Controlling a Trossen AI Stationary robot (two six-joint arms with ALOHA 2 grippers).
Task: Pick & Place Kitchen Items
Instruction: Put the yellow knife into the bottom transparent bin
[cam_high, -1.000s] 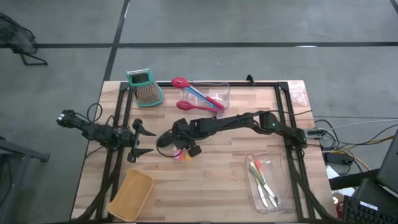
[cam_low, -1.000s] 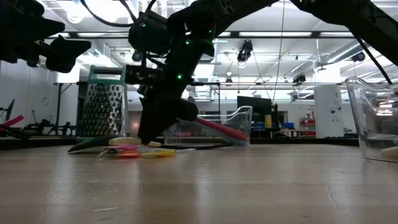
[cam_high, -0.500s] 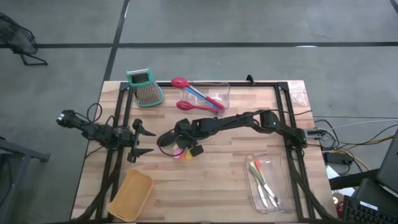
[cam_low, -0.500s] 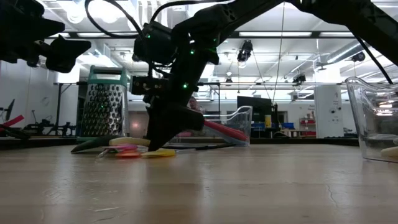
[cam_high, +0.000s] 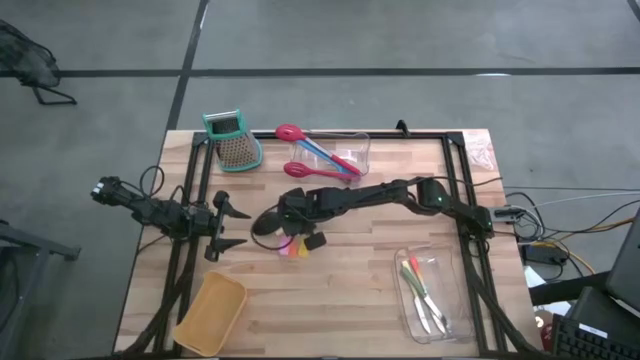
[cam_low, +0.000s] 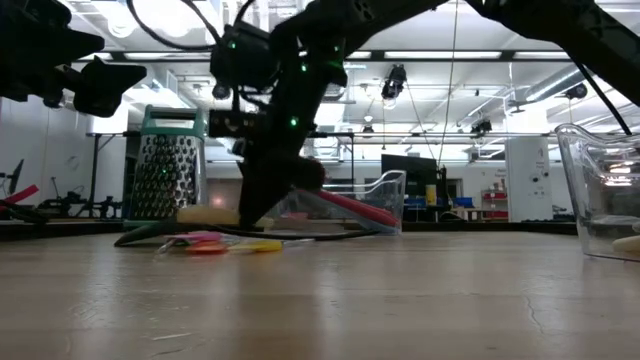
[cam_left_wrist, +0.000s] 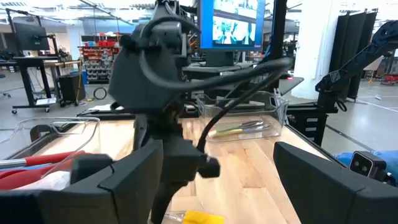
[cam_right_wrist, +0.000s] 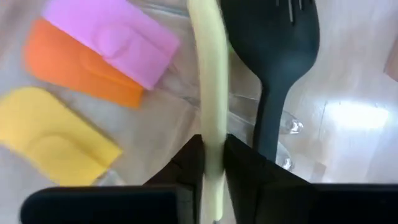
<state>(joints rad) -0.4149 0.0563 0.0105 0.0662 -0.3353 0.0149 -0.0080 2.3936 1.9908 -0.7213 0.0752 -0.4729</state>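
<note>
Right gripper: mid-table, fingers pinching the pale handle low, likely to lift it out of the pile.
Pile: pink, orange and yellow pieces plus black ladle, mid-table.
Left gripper: waiting near the left edge, fingers spread.
Bins: clear bin near the right edge already holds utensils.

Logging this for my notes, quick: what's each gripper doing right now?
Left gripper: open, empty, waiting at the table's left.
Right gripper: shut on a pale yellow handle, mid-table.
</note>
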